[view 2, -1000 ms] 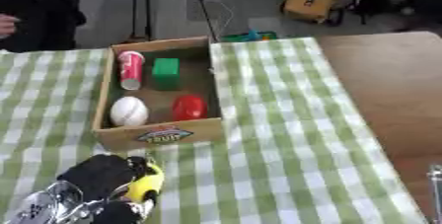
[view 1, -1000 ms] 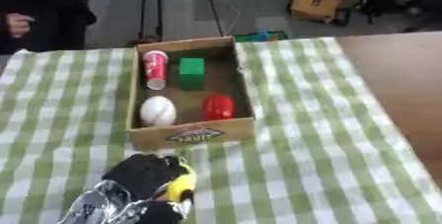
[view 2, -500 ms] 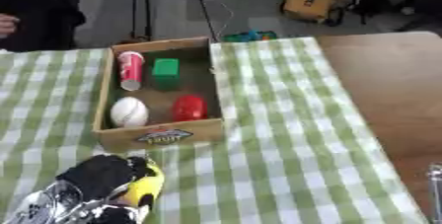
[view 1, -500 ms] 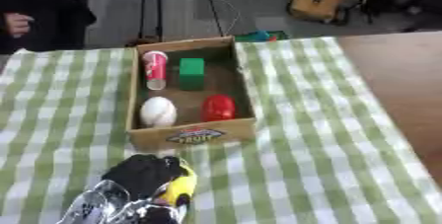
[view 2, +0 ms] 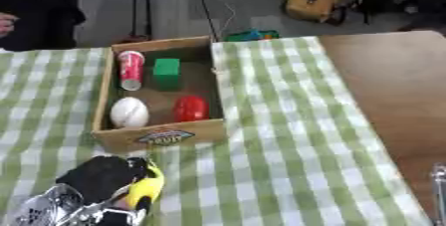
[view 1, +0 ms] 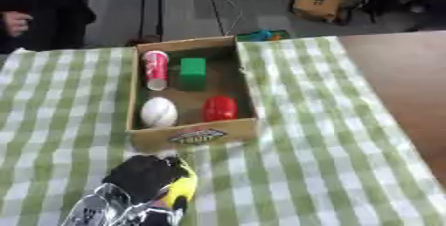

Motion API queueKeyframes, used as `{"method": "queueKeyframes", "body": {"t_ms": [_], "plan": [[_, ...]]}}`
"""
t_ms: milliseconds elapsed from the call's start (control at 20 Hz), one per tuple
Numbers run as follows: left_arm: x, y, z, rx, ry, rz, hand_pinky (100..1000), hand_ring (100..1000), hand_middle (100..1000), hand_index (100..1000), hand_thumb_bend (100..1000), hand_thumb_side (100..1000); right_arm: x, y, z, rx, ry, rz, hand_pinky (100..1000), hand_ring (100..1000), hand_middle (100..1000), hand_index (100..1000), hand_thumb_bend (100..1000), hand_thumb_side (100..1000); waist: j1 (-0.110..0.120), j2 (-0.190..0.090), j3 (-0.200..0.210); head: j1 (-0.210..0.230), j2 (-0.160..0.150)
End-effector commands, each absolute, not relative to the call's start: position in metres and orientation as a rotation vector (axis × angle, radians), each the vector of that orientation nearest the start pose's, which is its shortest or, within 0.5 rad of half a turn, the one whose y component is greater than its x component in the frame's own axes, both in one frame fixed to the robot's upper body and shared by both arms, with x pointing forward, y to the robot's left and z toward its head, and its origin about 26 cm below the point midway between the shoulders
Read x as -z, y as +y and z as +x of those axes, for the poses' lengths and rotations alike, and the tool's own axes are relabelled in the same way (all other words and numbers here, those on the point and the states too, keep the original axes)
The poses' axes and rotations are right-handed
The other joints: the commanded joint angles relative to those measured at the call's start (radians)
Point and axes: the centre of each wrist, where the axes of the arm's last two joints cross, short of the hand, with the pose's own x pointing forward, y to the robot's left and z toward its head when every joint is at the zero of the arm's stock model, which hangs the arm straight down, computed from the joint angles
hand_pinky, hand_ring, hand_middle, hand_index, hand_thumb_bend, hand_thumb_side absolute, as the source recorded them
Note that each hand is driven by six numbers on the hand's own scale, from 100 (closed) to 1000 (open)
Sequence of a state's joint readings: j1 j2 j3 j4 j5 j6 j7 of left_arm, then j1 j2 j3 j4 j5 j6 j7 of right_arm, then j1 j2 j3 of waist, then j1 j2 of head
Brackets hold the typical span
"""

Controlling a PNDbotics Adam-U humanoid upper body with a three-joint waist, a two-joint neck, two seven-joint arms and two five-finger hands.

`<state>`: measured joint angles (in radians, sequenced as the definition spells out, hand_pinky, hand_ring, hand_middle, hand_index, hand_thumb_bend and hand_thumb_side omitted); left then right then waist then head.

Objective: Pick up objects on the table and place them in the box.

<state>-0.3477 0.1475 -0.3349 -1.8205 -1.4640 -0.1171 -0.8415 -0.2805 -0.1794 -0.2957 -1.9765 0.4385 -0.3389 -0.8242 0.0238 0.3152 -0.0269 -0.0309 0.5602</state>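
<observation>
A: At 7 o'clock on the table, the left hand has its fingers curled round a yellow object, prob. a banana, just short of the box's near wall.

B: And the box?

A: Dead centre, open top. Inside: red-white can at 11, green block at 12, white ball at 8, red object at 5.

B: So how to do the drop right?

A: I'd lift high enough to clear the near wall, carry toward 12, and release over the bare strip between the items (little free floor, so go in lengthwise, approx. along the box's long axis). Don't clip the wall, or the box may slide on the cloth.

B: What can't you tell?

A: Most of the yellow thing is hidden by the hand. The right hand is only partly visible.
</observation>
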Motion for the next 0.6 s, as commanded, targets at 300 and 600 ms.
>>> {"method": "queueKeyframes", "body": {"t_ms": [300, 600], "plan": [[-0.131, 0.147, 0.311, 1.930, -1.149, 0.893, 100, 390, 543, 617, 100, 359, -0.198, -0.316, 0.291, -0.814, 2.979, 1.249, 446, 443, 376, 470, 100, 667, -0.003, -0.009, -0.001, -0.004, -0.016], [-0.148, 0.149, 0.306, 1.918, -1.220, 0.924, 100, 390, 537, 600, 100, 286, -0.198, -0.316, 0.291, -0.810, 2.982, 1.250, 447, 444, 377, 470, 100, 663, 0.000, -0.015, 0.001, -0.007, -0.013]]}}
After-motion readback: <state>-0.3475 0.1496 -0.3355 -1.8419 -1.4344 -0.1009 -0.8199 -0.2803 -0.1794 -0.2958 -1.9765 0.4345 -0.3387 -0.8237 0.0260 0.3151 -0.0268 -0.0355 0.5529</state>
